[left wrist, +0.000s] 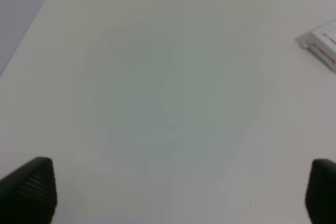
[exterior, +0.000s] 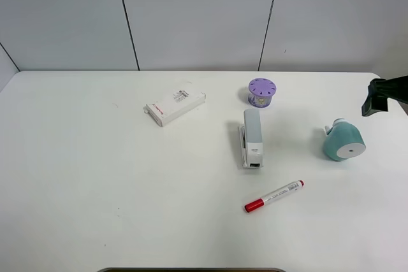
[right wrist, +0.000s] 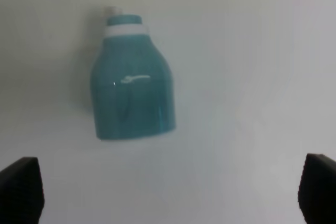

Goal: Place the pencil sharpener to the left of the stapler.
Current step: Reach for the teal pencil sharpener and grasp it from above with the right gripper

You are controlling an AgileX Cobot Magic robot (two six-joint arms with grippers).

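Exterior high view: bright, even overhead light, sharp focus; only faint soft shadows are cast beside the stapler (exterior: 252, 137). Wrist views are blurred, esp. at frame edges; small glare streak is seen on pencil sharpener (right wrist: 132, 80).

- The left pincer (left wrist: 173, 192) is spread wide: its two dark, ribbed fingertips (left wrist: 31, 190) sit far apart, with a broad gap between the jaws.
- The right pincer (right wrist: 169, 187) is spread just as wide, its black fingertips (right wrist: 21, 188) far apart and pointing downward.
- The right arm (exterior: 384, 95) shows in the high view only as a dark end reaching in from the right edge.
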